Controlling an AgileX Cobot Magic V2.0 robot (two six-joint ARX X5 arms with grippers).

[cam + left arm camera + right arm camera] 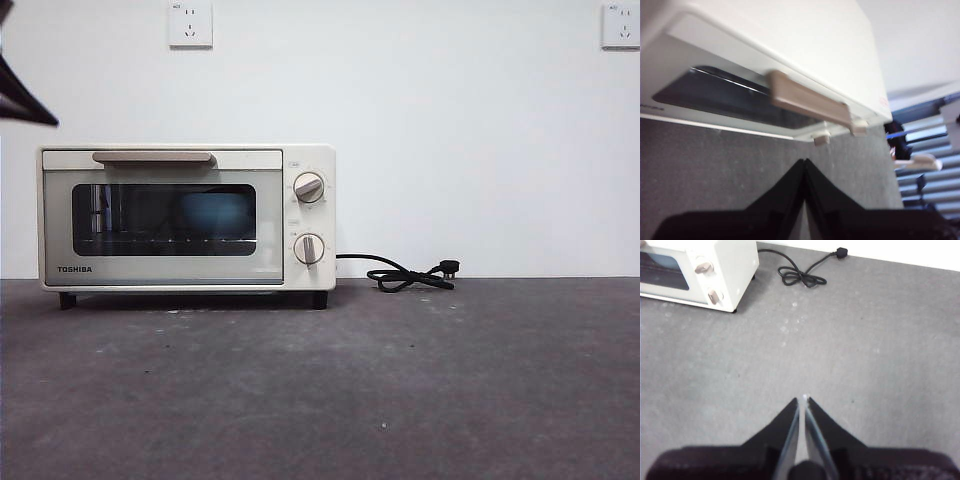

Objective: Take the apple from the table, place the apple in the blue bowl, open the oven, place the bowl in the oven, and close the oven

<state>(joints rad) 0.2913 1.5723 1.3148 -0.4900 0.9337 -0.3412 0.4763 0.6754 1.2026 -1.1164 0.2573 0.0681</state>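
Observation:
The cream-white oven stands on the table with its dark glass door closed. Through the glass the blue bowl shows inside; the apple is hidden from every view. My left gripper is shut and empty, hovering just off the oven's beige bar handle, apart from it. It shows in the front view as a black tip at the upper left. My right gripper is shut and empty above bare tabletop, well away from the oven.
A black power cord with its plug lies on the table to the right of the oven, near the white wall. Two knobs sit on the oven's right panel.

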